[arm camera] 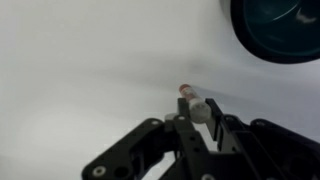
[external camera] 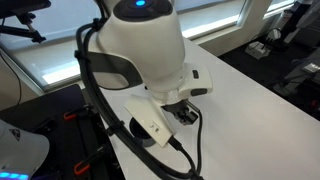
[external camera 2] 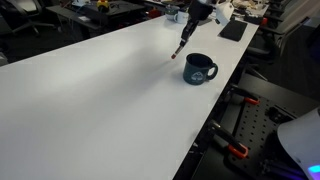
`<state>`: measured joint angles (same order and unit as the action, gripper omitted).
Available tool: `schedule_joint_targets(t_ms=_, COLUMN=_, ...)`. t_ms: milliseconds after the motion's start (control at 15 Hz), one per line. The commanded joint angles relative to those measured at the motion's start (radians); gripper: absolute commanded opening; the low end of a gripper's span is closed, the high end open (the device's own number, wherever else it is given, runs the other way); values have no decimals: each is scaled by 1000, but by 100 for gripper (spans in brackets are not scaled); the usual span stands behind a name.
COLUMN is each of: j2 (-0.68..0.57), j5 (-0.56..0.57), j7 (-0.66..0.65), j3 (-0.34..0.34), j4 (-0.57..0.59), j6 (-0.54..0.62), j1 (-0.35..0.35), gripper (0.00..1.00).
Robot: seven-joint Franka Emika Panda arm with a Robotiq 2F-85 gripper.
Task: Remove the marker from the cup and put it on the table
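Note:
The marker (external camera 2: 180,47) is a slim stick with a red tip, hanging tilted from my gripper (external camera 2: 188,27) with its tip well above the white table (external camera 2: 100,100), left of the cup. The dark cup (external camera 2: 199,69) with a handle stands near the table's edge. In the wrist view my gripper (arm camera: 197,118) is shut on the marker (arm camera: 192,103), whose red end points at the tabletop; the cup's rim (arm camera: 275,35) shows at the top right. In an exterior view the arm (external camera: 150,50) hides the marker and part of the cup.
A black flat object (external camera 2: 233,31) lies on the table's far corner behind the cup. Desks and clutter stand beyond the table's far edge. The table edge (external camera 2: 215,120) runs close beside the cup, with black stands below it.

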<state>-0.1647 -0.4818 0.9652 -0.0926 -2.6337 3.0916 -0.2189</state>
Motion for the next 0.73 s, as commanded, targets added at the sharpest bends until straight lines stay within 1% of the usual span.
schedule_joint_targets(t_ms=0, j2=-59, j5=-57, j7=67, j3=50, j4=30, j6=10, j1=-73, gripper=55)
schedule_joint_targets(t_ms=200, j2=-89, j5=-36, j7=64, j3=57, j4=37, j6=-22, j1=-110, gripper=77)
schedule_joint_targets(t_ms=400, j2=-109, j5=1, j7=37, j3=23, j4=39, j6=-87, j1=-103, gripper=99)
schedule_joint_targets(t_ms=533, j2=-123, j5=45, j7=12, j3=-20, j4=39, j6=-135, j1=-77, gripper=100)
schedule_joint_targets(t_ms=600, j2=-117, j5=13, j7=30, j3=15, j4=29, j6=-82, j1=-97, gripper=97)
schedule_joint_targets(t_ms=667, j2=-122, j5=26, j7=30, j3=3, j4=30, j6=-99, j1=-95, gripper=100)
